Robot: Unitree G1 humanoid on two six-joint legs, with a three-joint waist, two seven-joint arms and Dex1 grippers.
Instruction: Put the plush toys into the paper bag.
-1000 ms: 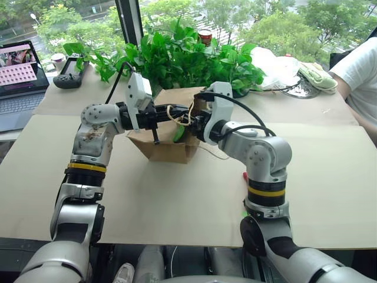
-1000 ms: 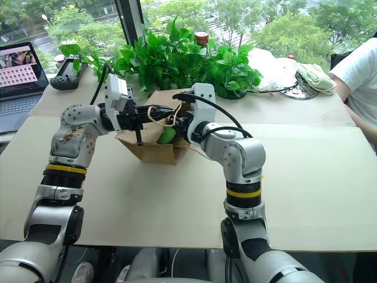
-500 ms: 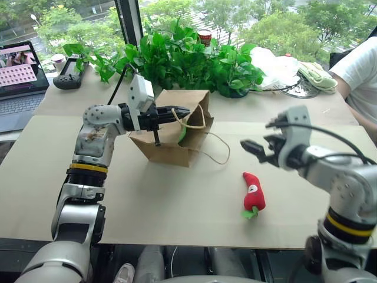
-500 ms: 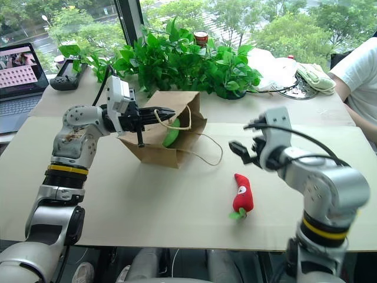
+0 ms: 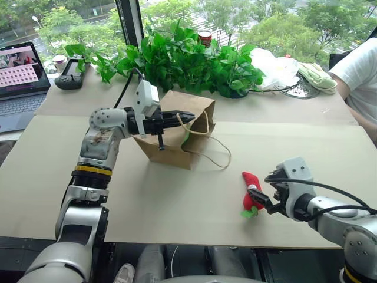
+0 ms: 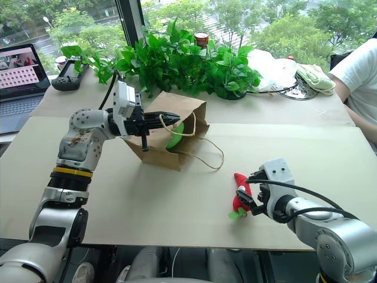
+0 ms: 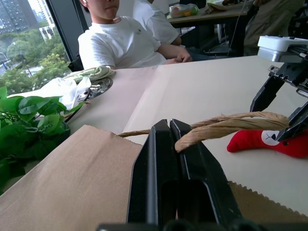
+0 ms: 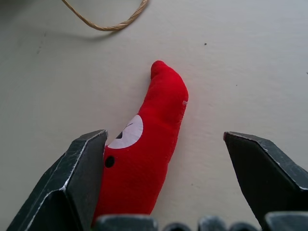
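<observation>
While its fingers stand spread wide, the right gripper [image 6: 247, 197] straddles the red chili toy [image 8: 144, 159] lying between them; beyond, the left gripper [image 5: 187, 116] pinches the paper bag's [image 5: 177, 147] twine handle [image 7: 226, 122], the green toy [image 6: 175, 135] inside the bag's mouth.

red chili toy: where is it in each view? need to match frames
Left eye: red chili toy low right of centre, by the right pincer.
Right eye: right of centre, low.
Left wrist: right edge, behind the twine handle.
Right wrist: centre, between open fingers.
Shared landmark: the twine handle of the paper bag.
</observation>
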